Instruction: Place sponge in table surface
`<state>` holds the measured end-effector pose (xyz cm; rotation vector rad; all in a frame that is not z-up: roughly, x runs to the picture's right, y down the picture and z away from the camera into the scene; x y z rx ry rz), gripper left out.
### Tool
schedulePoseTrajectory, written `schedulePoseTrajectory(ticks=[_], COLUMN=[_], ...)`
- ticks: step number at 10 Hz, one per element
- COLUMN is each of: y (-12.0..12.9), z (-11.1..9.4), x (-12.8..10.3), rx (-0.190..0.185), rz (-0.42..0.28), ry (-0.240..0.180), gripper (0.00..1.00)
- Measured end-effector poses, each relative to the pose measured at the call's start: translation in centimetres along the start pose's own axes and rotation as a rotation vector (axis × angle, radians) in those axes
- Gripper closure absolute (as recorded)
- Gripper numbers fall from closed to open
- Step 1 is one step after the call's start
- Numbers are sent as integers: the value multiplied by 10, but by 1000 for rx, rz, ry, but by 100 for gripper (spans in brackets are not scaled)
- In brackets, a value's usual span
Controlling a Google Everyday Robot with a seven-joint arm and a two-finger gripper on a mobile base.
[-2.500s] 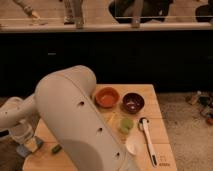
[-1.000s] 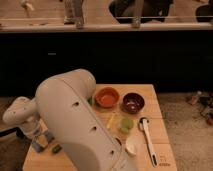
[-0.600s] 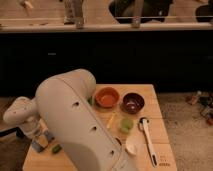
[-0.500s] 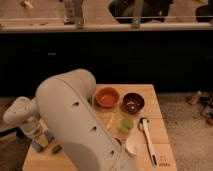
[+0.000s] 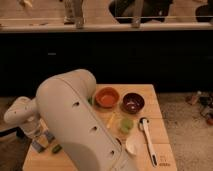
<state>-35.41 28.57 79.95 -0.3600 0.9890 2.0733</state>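
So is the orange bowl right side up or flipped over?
Right side up: the orange bowl shows its open inside, on the table surface. The gripper is at the table's left edge.

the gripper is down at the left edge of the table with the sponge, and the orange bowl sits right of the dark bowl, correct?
Not quite. The camera view shows the orange bowl left of the dark bowl, not right. The gripper is indeed low at the table surface's left edge, at the sponge.

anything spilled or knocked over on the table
Nothing stands out. The orange bowl and dark bowl sit upright on the table surface; the gripper is low at its left edge.
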Motion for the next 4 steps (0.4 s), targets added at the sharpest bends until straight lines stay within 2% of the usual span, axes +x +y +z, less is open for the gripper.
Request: schedulePoseTrajectory(ticks=[4], y=[-3], z=[3], x=[-2], rx=[10], rz=[0], ry=[-6], gripper=[20])
